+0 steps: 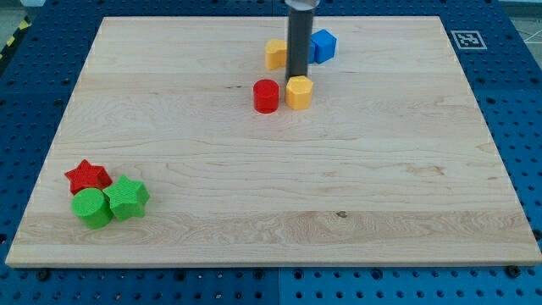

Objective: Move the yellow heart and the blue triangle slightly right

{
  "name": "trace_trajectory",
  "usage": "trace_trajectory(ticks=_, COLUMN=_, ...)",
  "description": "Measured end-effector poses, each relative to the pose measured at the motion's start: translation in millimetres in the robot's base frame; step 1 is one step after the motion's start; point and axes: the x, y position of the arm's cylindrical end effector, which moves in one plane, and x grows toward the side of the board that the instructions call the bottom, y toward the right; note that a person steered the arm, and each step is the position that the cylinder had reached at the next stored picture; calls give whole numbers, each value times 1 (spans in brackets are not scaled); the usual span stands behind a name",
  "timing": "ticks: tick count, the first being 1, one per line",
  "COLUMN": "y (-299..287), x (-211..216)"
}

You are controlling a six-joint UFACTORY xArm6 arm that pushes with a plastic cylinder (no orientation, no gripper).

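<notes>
- Rod (299,38) comes down from the view's top at the far middle of the wooden board (279,195); it is straight and dark, has no jaws and holds nothing.
- My tip (297,78) sits at the far edge of a yellow block (299,92), which looks six-sided; whether the two touch cannot be told.
- A second yellow block (276,53) lies farther off, just left of the rod and partly hidden by it. Its shape is not clear, so I cannot tell which yellow piece is the heart.
- A blue block (323,45) lies just right of the rod, at the far side. It reads as chunky and angular, and a triangle outline cannot be confirmed.
- A red cylinder (266,96) stands just left of the nearer yellow block, close beside it.
- Well apart, at the near left corner, three pieces cluster together: a red star (86,176), a green cylinder (91,207) and a green star (128,196), all touching or nearly so.
- Blue perforated table (25,93) surrounds the board.
</notes>
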Motion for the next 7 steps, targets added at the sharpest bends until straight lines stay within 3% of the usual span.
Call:
trace_trajectory(ticks=2, y=-100, x=3)
trace_trajectory(ticks=3, y=-107, x=-22)
trace_trajectory(ticks=7, y=-23, x=-66)
